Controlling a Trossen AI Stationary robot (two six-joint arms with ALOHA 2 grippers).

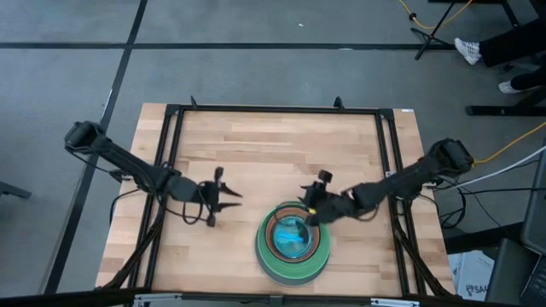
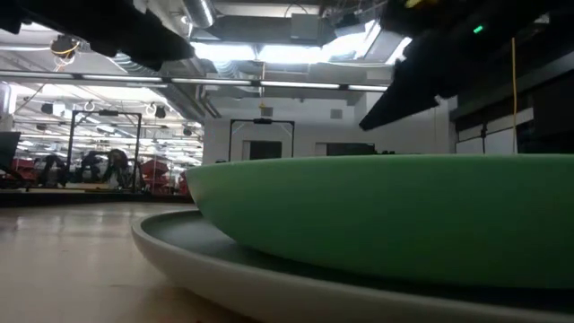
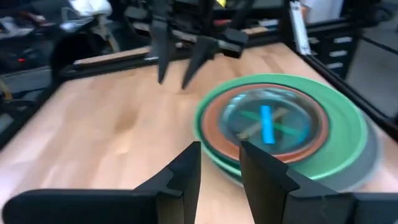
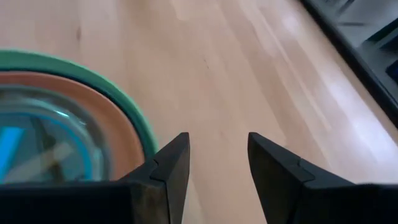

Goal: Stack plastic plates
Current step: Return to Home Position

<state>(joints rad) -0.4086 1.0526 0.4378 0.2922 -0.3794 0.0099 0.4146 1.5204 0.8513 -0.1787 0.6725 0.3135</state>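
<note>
We saw the plastic plates (image 1: pixel 293 245) nested in one stack near the table's (image 1: pixel 247 145) front edge, cyan plate (image 1: pixel 292 232) uppermost. The right gripper (image 1: pixel 312 211) hung over the stack's far rim, jaws spread. The left gripper (image 1: pixel 227 198) hovered beside the stack, jaws likewise apart.

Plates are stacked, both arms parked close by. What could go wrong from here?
1. The right gripper hangs with open jaws right beside the rim of the green plate. A low or sideways retreat could clip it and shift the plate stack.
2. The stack sits near the front edge of the table, so a nudge might slide plates off.
3. The left gripper, also open, faces the stack from the other side. Contact there seems less likely.
</note>
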